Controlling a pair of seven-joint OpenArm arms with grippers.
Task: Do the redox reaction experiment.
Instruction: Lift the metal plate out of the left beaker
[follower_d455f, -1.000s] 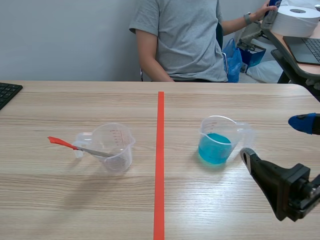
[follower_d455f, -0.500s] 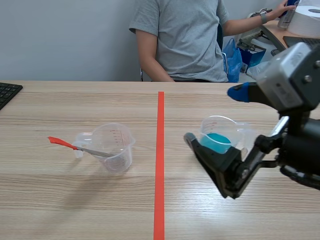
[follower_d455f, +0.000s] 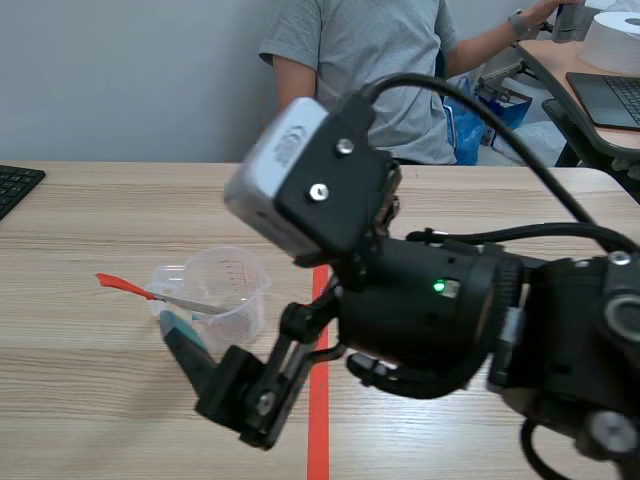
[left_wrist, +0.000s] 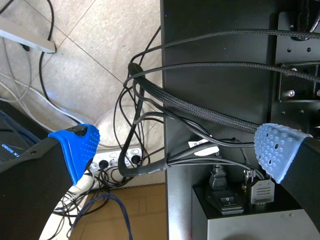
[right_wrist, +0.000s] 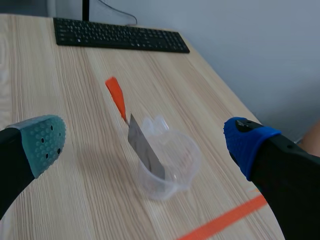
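A clear measuring cup (follower_d455f: 228, 290) stands left of the tape line, with a spatula (follower_d455f: 125, 285) leaning in it, its red handle sticking out to the left. My right arm (follower_d455f: 430, 300) reaches across the middle and fills much of the scene view. Its lower finger (follower_d455f: 205, 365) sits just in front of the cup. In the right wrist view my right gripper (right_wrist: 145, 145) is open, with the cup (right_wrist: 167, 170) and the spatula (right_wrist: 120, 107) ahead between its fingers. The blue-liquid cup is hidden behind the arm. My left gripper (left_wrist: 175, 145) is open over floor cables, off the table.
A person (follower_d455f: 370, 60) sits across the table. A black keyboard (follower_d455f: 15, 185) lies at the far left edge, also seen as the keyboard (right_wrist: 120, 35) beyond the cup. The orange-red tape line (follower_d455f: 318, 450) runs down the middle. A side desk with a paper roll (follower_d455f: 615, 40) stands at the back right.
My right arm has swung from the right edge across the tape line to the left. It now covers the blue cup, and its open gripper is by the clear cup.
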